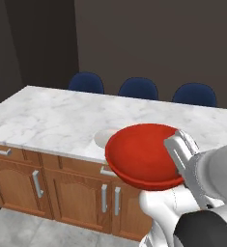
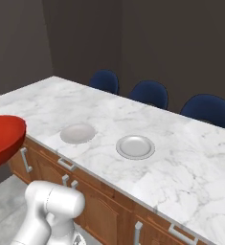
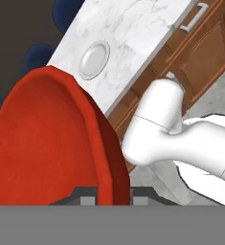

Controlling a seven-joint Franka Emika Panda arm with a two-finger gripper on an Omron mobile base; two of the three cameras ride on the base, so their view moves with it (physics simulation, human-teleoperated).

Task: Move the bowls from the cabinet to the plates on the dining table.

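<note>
My gripper [image 1: 178, 155] is shut on the rim of a glossy red bowl [image 1: 143, 155], holding it in the air just in front of the dining table's near edge [image 1: 62, 147]. In the hand view the bowl [image 3: 51, 143] stands on edge, its rim pinched at the gripper [image 3: 113, 197]. The bowl [image 2: 3, 136] also shows at the left edge of the right base view. Two pale round plates [image 2: 78, 133] [image 2: 135, 147] lie on the marble dining table [image 2: 181, 158] near its front edge. The bowl partly covers one plate [image 1: 105, 137]; one plate [image 3: 95, 60] shows past the bowl's rim. The cabinet is in view.
Three dark blue chairs [image 1: 138, 89] [image 1: 86, 82] [image 1: 194, 94] stand behind the table. Its brown wooden base [image 1: 66, 188] has doors and drawers with grey handles [image 1: 37, 184]. Grey tiled floor [image 1: 23, 229] lies below. Dark walls close the far side.
</note>
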